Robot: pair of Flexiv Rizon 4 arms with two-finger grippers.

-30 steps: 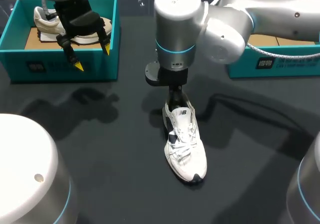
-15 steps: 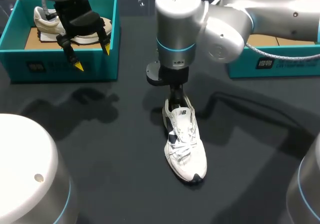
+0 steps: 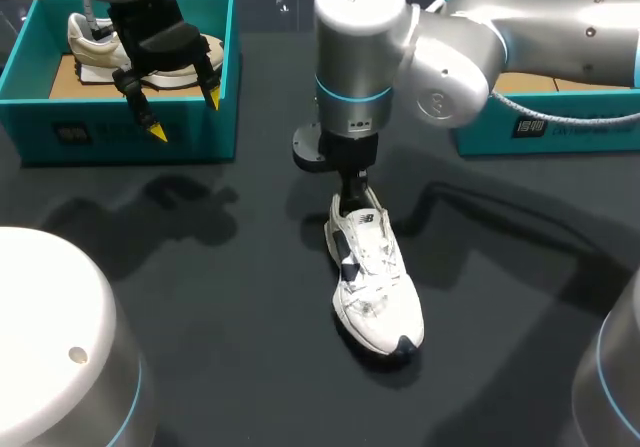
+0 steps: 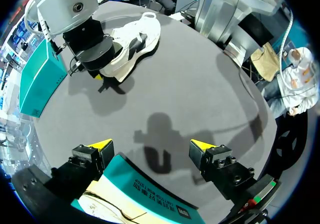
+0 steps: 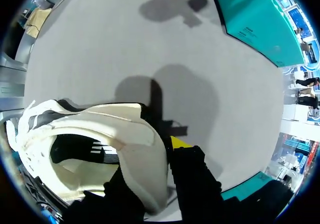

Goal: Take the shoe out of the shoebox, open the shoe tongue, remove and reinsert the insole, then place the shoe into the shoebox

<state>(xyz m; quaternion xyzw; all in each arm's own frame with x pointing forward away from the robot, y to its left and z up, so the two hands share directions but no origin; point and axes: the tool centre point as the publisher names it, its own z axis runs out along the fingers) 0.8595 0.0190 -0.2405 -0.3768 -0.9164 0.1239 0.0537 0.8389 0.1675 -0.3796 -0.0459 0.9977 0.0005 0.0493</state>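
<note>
The white shoe [image 3: 372, 282] lies on the dark table at the middle, toe toward the near edge. My right gripper [image 3: 352, 192] comes straight down onto its heel. In the right wrist view the heel wall of the white shoe [image 5: 125, 134] is pinched in my right gripper [image 5: 155, 151]: one yellow fingertip [image 5: 179, 143] is outside it and the other finger is inside the opening. My left gripper [image 3: 183, 110] hangs open over the front wall of the left teal shoebox [image 3: 120, 132]. The left wrist view shows my left gripper [image 4: 152, 145] wide, with the white shoe [image 4: 132, 38] far ahead.
A beige shoe [image 3: 90, 42] lies inside the left shoebox. A second teal shoebox [image 3: 540, 127] stands at the back right, under my right arm. The dark table surface lies bare around the white shoe.
My right gripper's fingers have closed on the shoe's heel. The shoe's toe has swung a little to the right. The left arm has not moved.
</note>
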